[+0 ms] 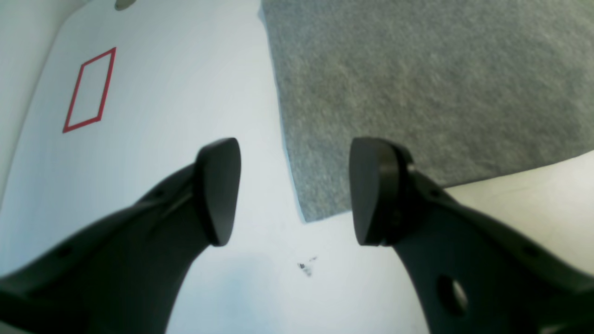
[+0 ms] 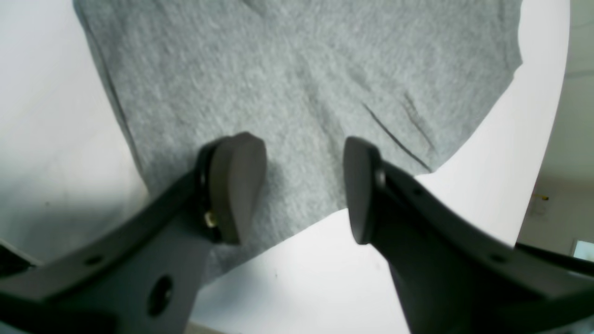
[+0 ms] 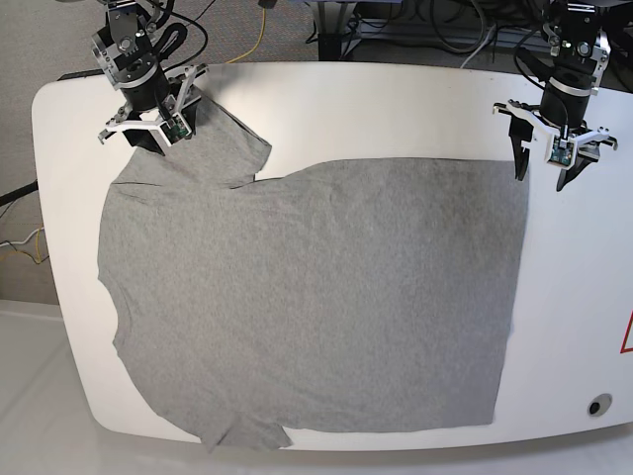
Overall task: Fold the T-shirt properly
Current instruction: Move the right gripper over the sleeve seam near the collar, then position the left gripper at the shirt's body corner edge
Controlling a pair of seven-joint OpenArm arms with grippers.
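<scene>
You have a big white worktop, and the grey T-shirt lies spread flat over most of it, with one sleeve reaching toward the far left corner. Your right pincer hangs wide and empty over that sleeve. Your left pincer hangs wide and empty over the shirt's corner near the far right corner.

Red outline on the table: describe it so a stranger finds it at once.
Start at the white table with the grey T-shirt spread across it. Beyond the shirt's straight hem, near the left gripper, lies a red outline. It is the table's only coloured marking.
</scene>
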